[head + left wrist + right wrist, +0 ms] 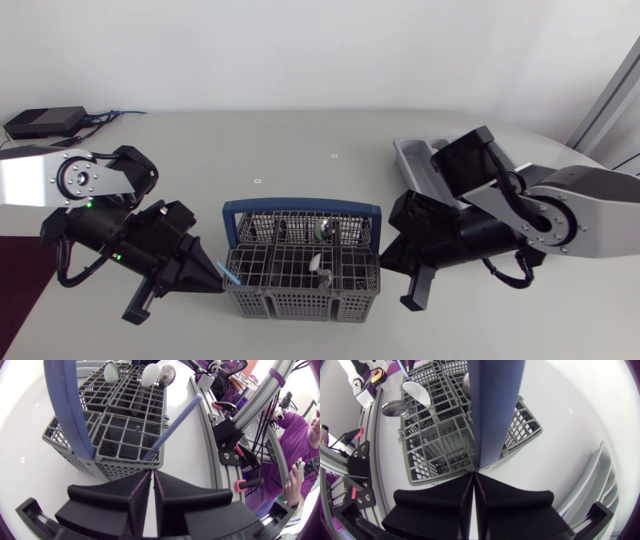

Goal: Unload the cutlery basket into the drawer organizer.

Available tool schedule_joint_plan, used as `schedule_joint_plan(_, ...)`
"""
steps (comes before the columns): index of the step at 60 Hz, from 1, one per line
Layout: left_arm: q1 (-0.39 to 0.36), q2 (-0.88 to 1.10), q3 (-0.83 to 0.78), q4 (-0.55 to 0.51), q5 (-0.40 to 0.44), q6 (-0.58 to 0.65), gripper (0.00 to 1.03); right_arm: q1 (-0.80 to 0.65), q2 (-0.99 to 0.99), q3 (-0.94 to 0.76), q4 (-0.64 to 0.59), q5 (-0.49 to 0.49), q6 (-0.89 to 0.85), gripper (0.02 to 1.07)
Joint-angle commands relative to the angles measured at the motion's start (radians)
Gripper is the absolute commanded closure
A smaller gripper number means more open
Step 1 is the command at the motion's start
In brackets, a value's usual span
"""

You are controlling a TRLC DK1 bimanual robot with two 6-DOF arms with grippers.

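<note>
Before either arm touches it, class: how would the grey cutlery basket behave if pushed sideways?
Probably light: the cutlery basket is open mesh holding a few pieces. It would likely slide rather than tip on the smooth table, being wide and low. The leaning blue-handled utensil might shift.

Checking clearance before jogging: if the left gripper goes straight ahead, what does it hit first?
The cutlery basket: its grey side wall lies right ahead of the left gripper, just beside the blue utensil handle leaning from the corner compartment. The gap looks small; depth is unclear.
</note>
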Motion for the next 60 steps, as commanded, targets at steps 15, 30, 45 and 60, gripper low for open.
schedule_joint_plan(15,0.05,0.116,0.134,0.012,0.058,0.044,0.87,-0.008,0.157,0.138,0.081,-0.005,0.009,1.02)
schedule_joint_plan(30,0.057,0.152,0.165,0.012,0.059,0.044,0.87,-0.008,0.219,0.178,0.116,0.012,0.007,1.02)
schedule_joint_plan(45,0.092,0.157,0.171,0.019,0.086,0.049,0.86,-0.011,0.177,0.13,0.141,0.044,0.009,1.0)
schedule_joint_plan(60,0.169,0.099,0.133,0.016,0.09,0.056,0.62,-0.035,0.015,0.031,0.133,0.072,0.005,0.14)
